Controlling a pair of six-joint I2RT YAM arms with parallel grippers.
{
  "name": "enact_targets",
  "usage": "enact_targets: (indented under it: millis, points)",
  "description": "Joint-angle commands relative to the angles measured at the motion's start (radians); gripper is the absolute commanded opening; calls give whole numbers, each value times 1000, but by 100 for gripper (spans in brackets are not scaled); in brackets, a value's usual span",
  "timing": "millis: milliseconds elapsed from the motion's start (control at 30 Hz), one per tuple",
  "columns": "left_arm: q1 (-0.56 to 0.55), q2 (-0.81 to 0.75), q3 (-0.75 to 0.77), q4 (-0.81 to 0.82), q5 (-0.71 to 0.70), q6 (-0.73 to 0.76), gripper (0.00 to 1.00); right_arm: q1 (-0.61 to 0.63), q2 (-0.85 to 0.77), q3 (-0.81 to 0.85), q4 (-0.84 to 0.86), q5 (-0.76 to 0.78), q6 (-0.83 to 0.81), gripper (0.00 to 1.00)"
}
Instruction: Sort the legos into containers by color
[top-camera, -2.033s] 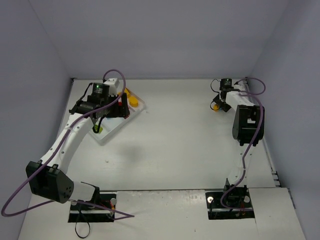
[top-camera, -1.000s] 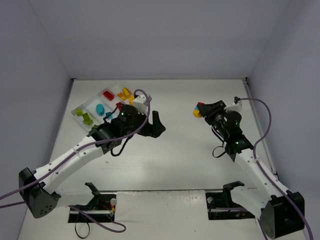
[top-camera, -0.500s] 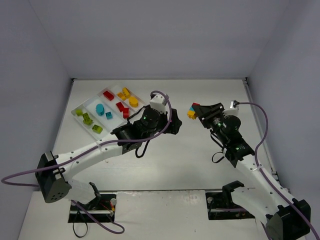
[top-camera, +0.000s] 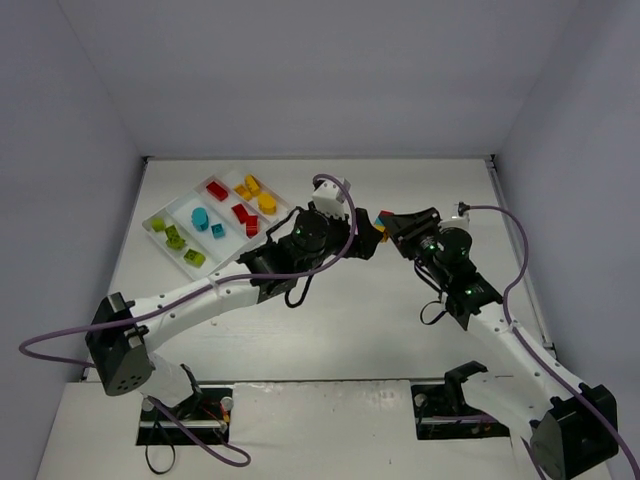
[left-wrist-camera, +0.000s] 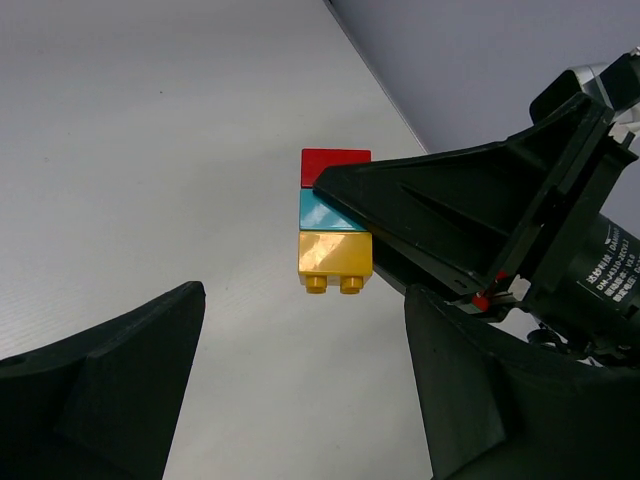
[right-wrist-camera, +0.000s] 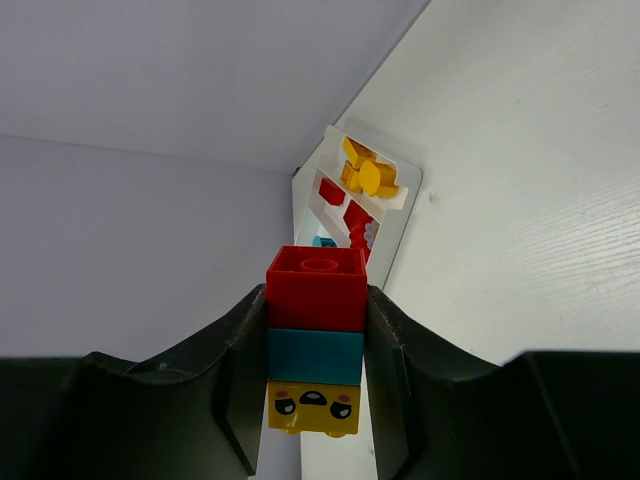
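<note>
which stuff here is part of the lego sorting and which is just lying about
Job: red-teal-yellow plastic brick stack, shut right gripper holding it, open left gripper, white plastic four-compartment tray, sorted loose bricks inside.
Not part of it: purple cables, white table.

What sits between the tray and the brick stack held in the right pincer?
The left pincer, open, close to the stack; the top external view shows it.
</note>
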Motion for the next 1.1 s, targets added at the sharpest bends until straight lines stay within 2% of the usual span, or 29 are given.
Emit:
enact_targets:
  millis: [0,367,533,733,767,833,867,933,1067]
  points:
    - [-6,8,63,87,27,-5,74,10,4,55,78,4,15,2]
    - [-5,80,116,84,31,5,69,10,12,55,97,-22,17,1]
    - [-6,102,129,84,37,5,49,11,11,47,110,-28,25,2]
    - [-6,122,132,95,37,1,36,13,9,38,126,-39,37,2]
    - [-5,125,132,96,41,-1,27,13,7,36,129,-40,43,2]
    - [-6,129,130,98,46,-1,19,13,11,30,130,-39,41,2]
    - [-6,128,126,95,46,-1,10,13,9,30,127,-36,40,2]
    - [-6,111,101,93,47,-2,4,13,4,29,117,-20,22,2]
    - [-6,62,41,90,37,7,0,10,-2,30,100,9,-17,3]
